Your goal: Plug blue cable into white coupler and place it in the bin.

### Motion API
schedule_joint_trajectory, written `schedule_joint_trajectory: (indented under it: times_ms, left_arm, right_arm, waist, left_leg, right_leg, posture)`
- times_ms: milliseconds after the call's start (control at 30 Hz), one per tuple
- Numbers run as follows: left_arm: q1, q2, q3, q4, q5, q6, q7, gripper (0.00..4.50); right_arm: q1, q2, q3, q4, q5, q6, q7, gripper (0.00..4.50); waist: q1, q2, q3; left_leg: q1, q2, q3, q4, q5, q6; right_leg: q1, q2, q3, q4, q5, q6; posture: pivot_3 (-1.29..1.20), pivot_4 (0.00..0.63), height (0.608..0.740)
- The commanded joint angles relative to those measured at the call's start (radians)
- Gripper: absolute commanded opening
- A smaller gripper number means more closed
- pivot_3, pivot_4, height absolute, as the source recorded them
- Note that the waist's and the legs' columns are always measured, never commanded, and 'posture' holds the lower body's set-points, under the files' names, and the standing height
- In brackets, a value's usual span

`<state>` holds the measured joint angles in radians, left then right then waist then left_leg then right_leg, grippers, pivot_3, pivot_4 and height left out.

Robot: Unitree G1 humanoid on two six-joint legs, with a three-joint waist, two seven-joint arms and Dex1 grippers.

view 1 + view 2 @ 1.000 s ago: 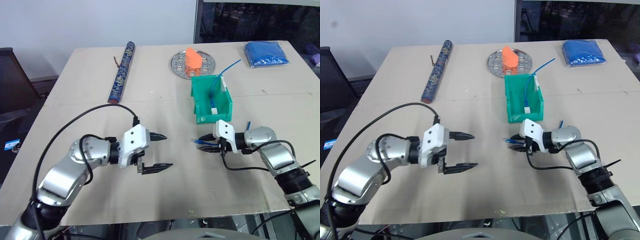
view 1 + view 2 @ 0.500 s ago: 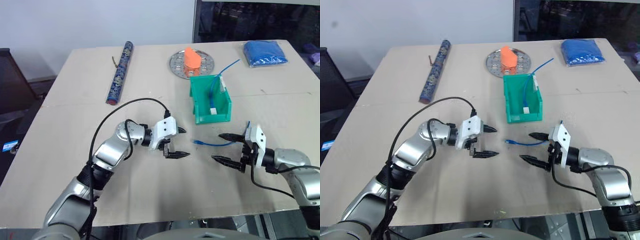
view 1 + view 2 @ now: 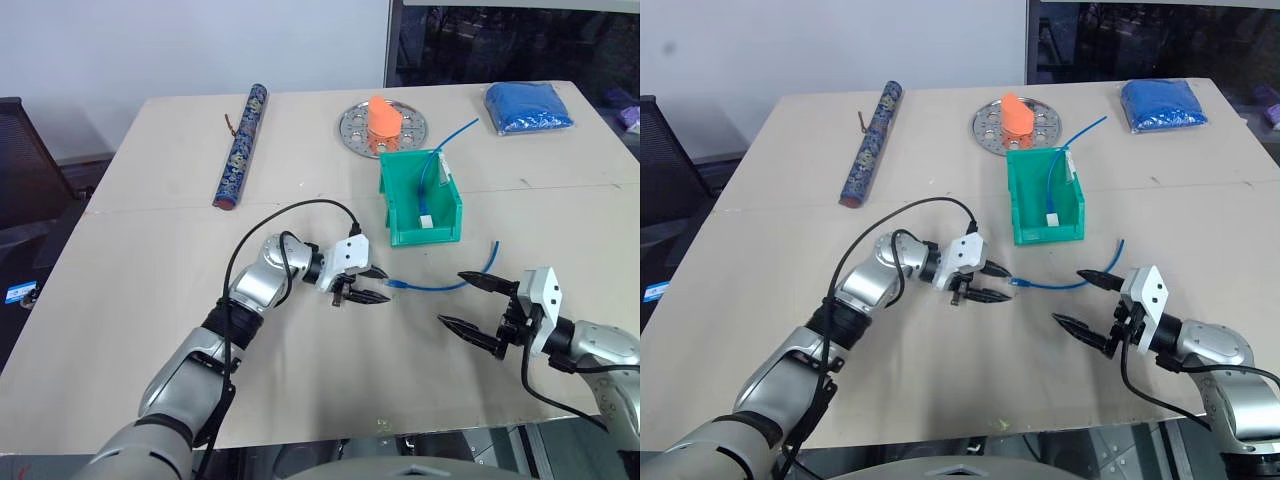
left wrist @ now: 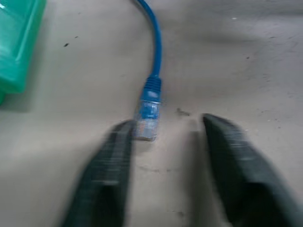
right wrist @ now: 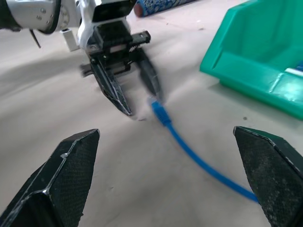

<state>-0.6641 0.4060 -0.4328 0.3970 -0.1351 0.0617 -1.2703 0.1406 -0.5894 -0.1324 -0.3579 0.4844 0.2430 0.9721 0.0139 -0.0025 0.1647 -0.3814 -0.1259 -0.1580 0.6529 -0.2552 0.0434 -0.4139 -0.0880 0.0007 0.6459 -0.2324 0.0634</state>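
Left wrist view shows the blue cable (image 4: 155,56) lying on the table (image 3: 150,300), its clear plug (image 4: 147,120) just at the tips of the left gripper (image 4: 165,142), whose fingers stand a little apart on either side of the plug and are not yet clamped on it; one finger looks to touch the plug's side, though the blur makes that hard to settle. From the head views the cable runs from the left gripper toward the right, curving up at its far end in front of the bin (image 3: 400,225). The right gripper (image 3: 478,305) hovers just to the right of the cable with its jaws spread wide and holds nothing, well apart from the plug. The bin sits behind the cable and already holds another blue cable (image 3: 432,170) that sticks out over its rim, with a small white piece (image 3: 426,220) at its lower end; whether that is the white coupler I cannot tell. By my judgement the task is at an early stage: the cable is neither gripped nor plugged in, and nothing of this pair has been put in the bin. Left to do are grasping the plug, finding and holding the coupler, mating them, and dropping the assembly in.
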Motion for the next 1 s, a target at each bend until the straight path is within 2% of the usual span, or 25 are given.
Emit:
schedule_joint_trajectory:
  times_ms: [33,67,233,367,500,633,867,967,1000]
  left_arm:
    - [0.006,-0.011,0.011,-0.004,0.013,-0.015,-0.010,0.26]
    - [0.008,-0.015,0.010,-0.007,0.014,-0.015,-0.008,0.10]
    - [0.026,-0.011,0.025,-0.042,0.007,-0.006,0.001,0.10]
    - [0.044,-0.036,0.115,-0.152,-0.130,0.167,0.014,0.10]
    - [0.075,-0.059,0.185,-0.299,-0.293,0.415,0.029,0.10]
    - [0.078,-0.062,0.260,-0.394,-0.468,0.653,0.051,0.10]
    - [0.068,-0.071,0.307,-0.434,-0.568,0.780,0.094,0.10]
    - [0.065,-0.077,0.312,-0.430,-0.585,0.795,0.105,0.00]
    - [0.065,-0.076,0.310,-0.429,-0.586,0.796,0.106,0.00]
  right_arm:
    - [0.005,-0.010,-0.027,-0.033,0.019,-0.024,-0.001,4.50]
    - [0.007,-0.012,-0.028,-0.032,0.023,-0.022,0.001,4.50]
    - [0.022,-0.035,-0.033,-0.064,0.110,0.061,0.017,4.50]
    - [0.058,-0.043,-0.010,-0.137,0.301,0.252,-0.008,4.50]
    - [0.048,0.053,0.024,-0.140,0.401,0.334,-0.100,4.50]
    - [-0.008,0.171,-0.007,-0.105,0.538,0.381,-0.221,4.50]
    - [-0.087,0.276,-0.003,-0.141,0.658,0.405,-0.355,4.50]
    - [-0.097,0.287,0.010,-0.153,0.662,0.407,-0.371,3.67]
    - [-0.098,0.292,0.010,-0.153,0.665,0.404,-0.373,3.21]
  waist:
    - [0.000,0.000,0.000]
    - [0.000,0.000,0.000]
    - [0.000,0.000,0.000]
    - [0.000,0.000,0.000]
    - [-0.001,0.000,0.000]
    - [-0.003,0.000,0.000]
    - [0.000,0.000,0.000]
    - [-0.001,0.000,0.000]
    - [-0.001,0.000,0.000]
  left_leg:
    - [0.000,0.000,0.000,0.000,0.000,0.000]
    - [0.000,0.000,0.000,0.000,0.000,0.000]
    - [0.000,0.000,0.000,0.000,0.000,0.000]
    - [0.000,0.000,-0.001,0.000,0.000,0.000]
    - [-0.001,0.000,-0.002,0.000,0.000,0.000]
    - [0.000,0.000,-0.001,0.000,0.000,0.000]
    - [0.001,0.000,-0.002,0.001,0.000,0.000]
    - [0.001,0.000,-0.001,0.001,0.000,0.000]
    - [0.001,0.000,-0.001,0.001,0.000,0.000]
  right_leg:
    - [0.000,0.000,0.000,0.000,0.000,0.000]
    - [0.000,0.000,0.000,0.000,0.000,0.000]
    - [0.000,0.000,0.000,0.000,0.000,0.000]
    - [0.000,0.000,0.000,0.000,0.000,0.000]
    - [0.000,0.000,-0.001,0.000,0.000,0.000]
    - [0.000,0.000,0.000,0.001,0.000,0.000]
    - [0.000,0.001,0.000,0.003,0.000,0.000]
    - [0.000,0.001,0.000,0.003,0.000,0.000]
    - [0.000,0.001,0.001,0.003,0.000,0.000]
  posture:
    - [0.00,0.150,0.740]
    - [0.00,0.150,0.740]
    - [0.00,0.150,0.740]
    - [0.00,0.150,0.740]
    - [0.00,0.150,0.740]
    - [0.00,0.150,0.740]
    - [0.00,0.150,0.740]
    - [0.00,0.150,0.740]
    - [0.00,0.150,0.740]
